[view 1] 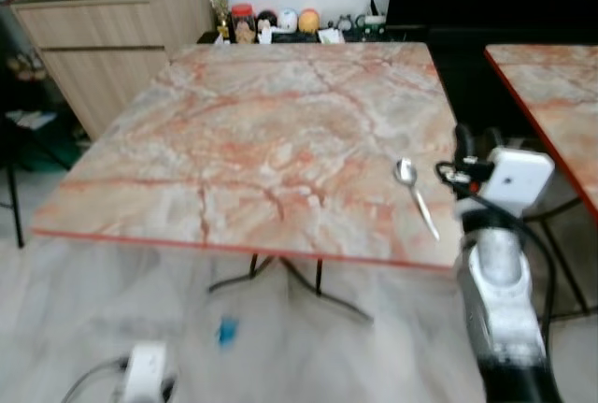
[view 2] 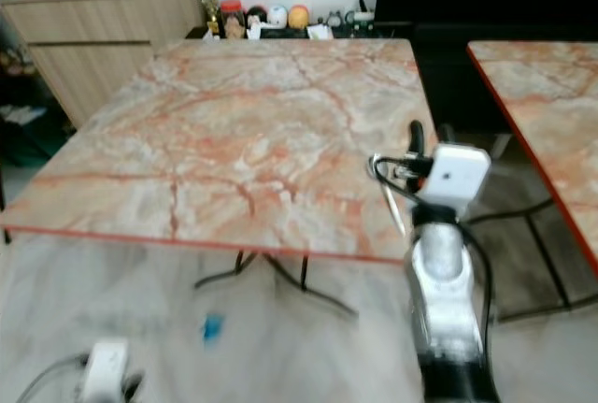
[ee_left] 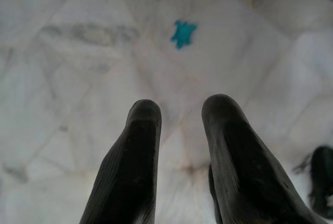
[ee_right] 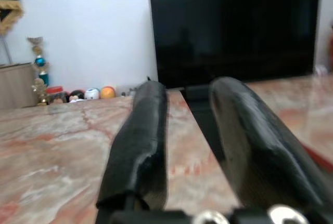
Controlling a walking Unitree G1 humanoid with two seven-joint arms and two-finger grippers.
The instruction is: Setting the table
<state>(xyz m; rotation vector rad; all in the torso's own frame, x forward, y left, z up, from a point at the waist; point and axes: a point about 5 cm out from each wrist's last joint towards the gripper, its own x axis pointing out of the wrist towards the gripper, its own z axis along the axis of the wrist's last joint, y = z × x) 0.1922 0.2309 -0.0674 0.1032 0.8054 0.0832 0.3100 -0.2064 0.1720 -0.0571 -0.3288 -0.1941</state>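
While the right gripper point(ee_right: 190, 146) is hovering at the table's point(view 1: 243, 141) right edge, the spoon point(view 1: 416, 195) is lying on the top just to the robot's left of it, near the front right corner.

Spoon: bright metal, thin straight handle, small oval bowl. Its long axis is running near to far, slightly slanted; the bowl is pointing away from the robot, the handle end is pointing toward the near edge. It is lying flat and alone, touching nothing else.

Right gripper: two long black fingers point(ee_right: 140, 146), matte and slightly ribbed, standing apart with a clear gap and holding nothing. The right wrist view is looking level across the top toward the far wall, so the fingers are running roughly along the spoon's axis. This arm is by far the nearer; any pick would likely fall to it, reaching leftward and down.

Left gripper point(ee_left: 179, 130): hanging low over the pale marbled floor point(ee_left: 78, 78), fingers parted, empty, well apart from the table.

Table: square, glossy stone-look top, pinkish beige with reddish veins, red edge band, thin dark metal legs.
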